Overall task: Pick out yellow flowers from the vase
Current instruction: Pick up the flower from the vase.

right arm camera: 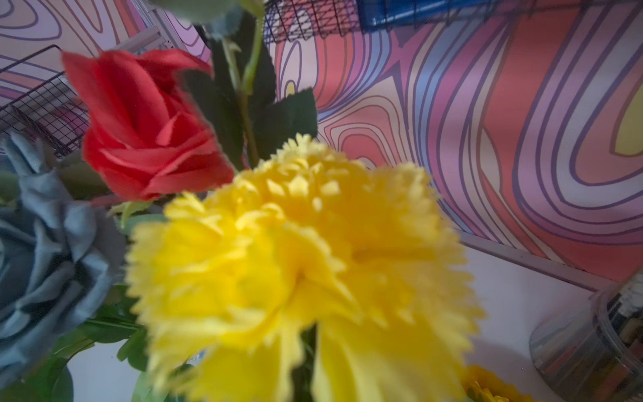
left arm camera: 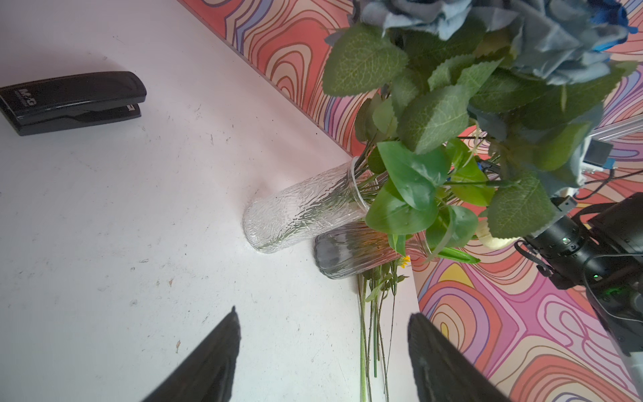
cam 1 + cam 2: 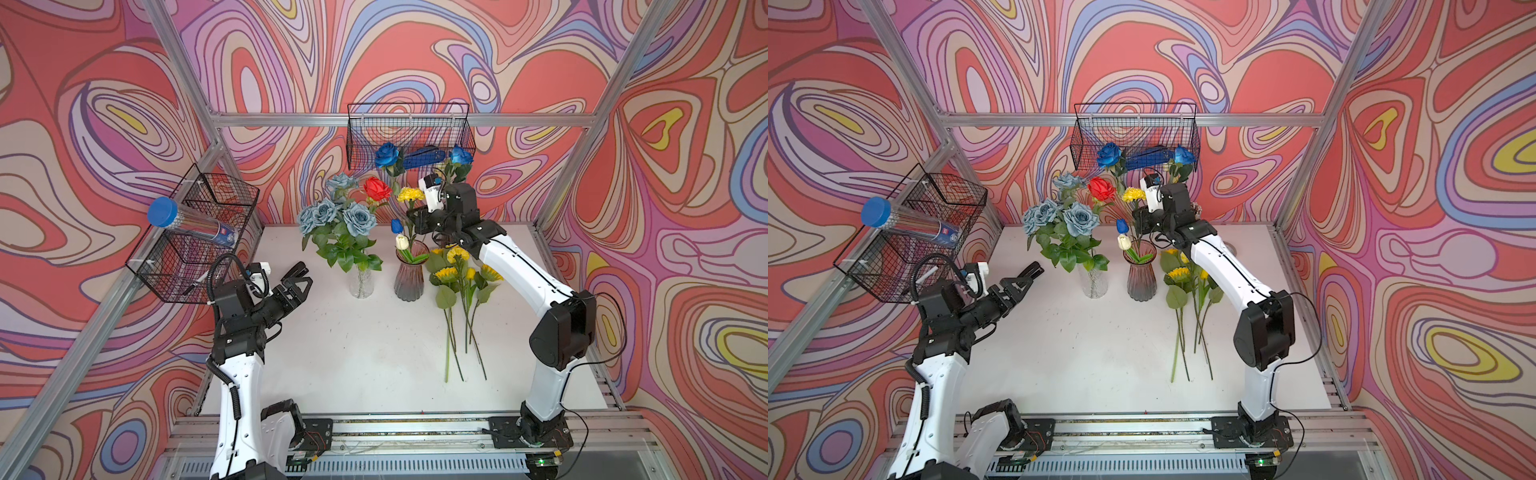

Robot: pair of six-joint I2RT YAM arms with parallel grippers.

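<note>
**A:** The right claw (image 3: 414, 219) reads as closed tight on the thin green stem of the ruffled yellow carnation (image 3: 410, 194), just under the bloom, though I cannot make out its fingertips in the top views; the left claw (image 3: 297, 277) hangs wide and empty beside the clear textured glass vase (image 3: 361, 282).

**B:** Where does that carnation stand?

**A:** Its stem runs down into the smoky ribbed glass vase (image 3: 410, 279), alongside a white tulip (image 3: 401, 242) and a small blue bud (image 3: 396, 225); the other yellow flowers (image 3: 461, 276), sunflowers with dark centres among them, lie flat on the white table (image 3: 353, 361) just beside that vase.

**B:** How will it handle?

**A:** Light, I'd judge; the fabric petals would crush, so leave the head alone; the stem looks like stiff plastic, narrow and probably a bit slippery, so a high hold near the bloom suits a straight upward pull; a tilted pull could drag the tulip's leaves or tip the vase.

**B:** And its look?

**A:** A dense pompom of fringed, saturated yellow petals that fills the right wrist view; a red fabric rose (image 1: 146, 125) sits near it, and a grey-blue fabric rose (image 1: 52, 261) lies further off.
</note>
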